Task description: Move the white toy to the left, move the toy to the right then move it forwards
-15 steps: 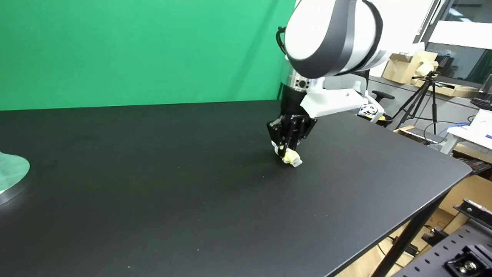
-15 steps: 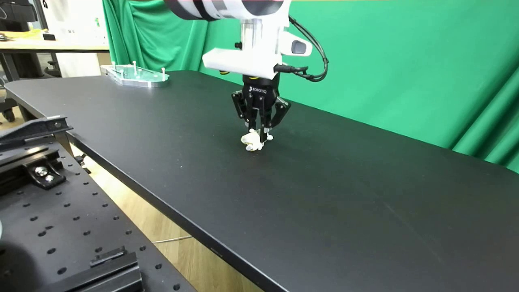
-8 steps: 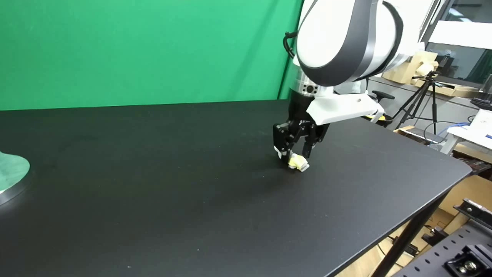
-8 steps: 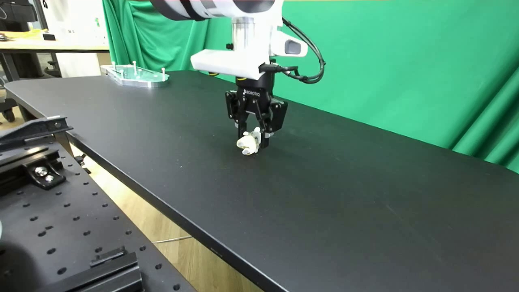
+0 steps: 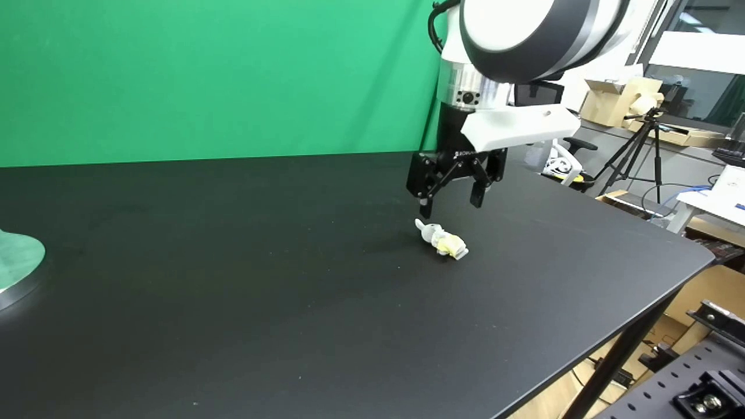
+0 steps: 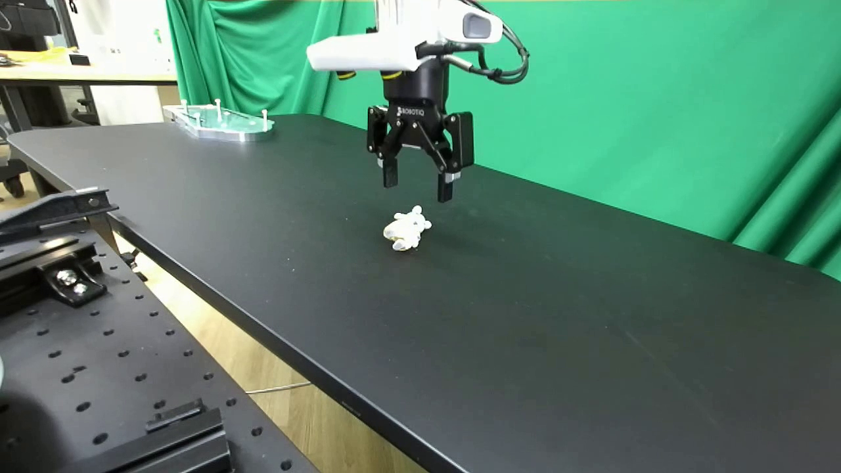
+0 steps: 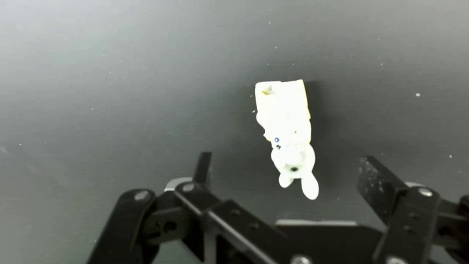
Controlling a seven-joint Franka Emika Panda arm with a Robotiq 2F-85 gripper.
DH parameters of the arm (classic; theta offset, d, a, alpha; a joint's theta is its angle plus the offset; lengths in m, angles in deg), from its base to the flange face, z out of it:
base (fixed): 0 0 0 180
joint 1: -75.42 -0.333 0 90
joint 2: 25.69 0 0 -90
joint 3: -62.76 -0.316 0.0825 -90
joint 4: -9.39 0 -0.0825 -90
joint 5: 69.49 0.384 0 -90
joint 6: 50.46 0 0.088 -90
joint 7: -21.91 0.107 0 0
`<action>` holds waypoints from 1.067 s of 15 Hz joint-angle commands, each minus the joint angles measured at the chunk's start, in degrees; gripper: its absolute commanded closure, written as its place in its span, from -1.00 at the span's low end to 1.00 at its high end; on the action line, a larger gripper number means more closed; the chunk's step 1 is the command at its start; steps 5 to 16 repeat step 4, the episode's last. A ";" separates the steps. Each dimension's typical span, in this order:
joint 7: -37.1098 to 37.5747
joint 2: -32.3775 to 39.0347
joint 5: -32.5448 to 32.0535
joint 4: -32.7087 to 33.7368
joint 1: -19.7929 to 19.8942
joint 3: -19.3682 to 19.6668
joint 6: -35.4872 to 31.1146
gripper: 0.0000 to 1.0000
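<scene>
In both exterior views we find the Robotiq gripper (image 6: 418,188) hanging above the black table (image 6: 565,341), and its grasp is released: the two fingers (image 7: 381,183) stand wide apart, with a broad gap between them. Lower than the fingertips, and apart from them, we see the white rabbit figurine (image 7: 285,117) lying on the tabletop. We cannot tell whether it rests on its back or its side. In the wrist view its two rounded ears point towards the gripper, its head shows between the fingers, and its body reaches out beyond the fingertips. We notice a dark spot on the head, small blue marks by the neck and a thin yellow edge along the body. In an exterior view its ears point to the upper left and its yellowish end to the lower right, well apart from the pale green disc (image 5: 20,259) cut off by the left border.

Along the table we see a green curtain (image 6: 624,98). In an exterior view a plate with upright white pegs (image 6: 227,135) sits at the far end of the table, and a perforated board (image 6: 138,358) is beside the table, with wooden floor (image 6: 236,338) showing between. Beyond the table, in an exterior view, we make out a black tripod (image 5: 657,152).
</scene>
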 commanded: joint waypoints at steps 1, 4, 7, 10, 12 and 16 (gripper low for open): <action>7.31 -7.33 -6.95 -1.57 2.73 -2.30 4.44 -1.00; 10.00 -10.27 -9.47 -1.47 6.80 -6.60 6.75 -1.00; 10.00 -10.27 -9.47 -1.47 6.80 -6.60 6.75 -1.00; 10.00 -10.27 -9.47 -1.47 6.80 -6.60 6.75 -1.00; 10.00 -10.27 -9.47 -1.47 6.80 -6.60 6.75 -1.00; 10.00 -10.27 -9.47 -1.47 6.80 -6.60 6.75 -1.00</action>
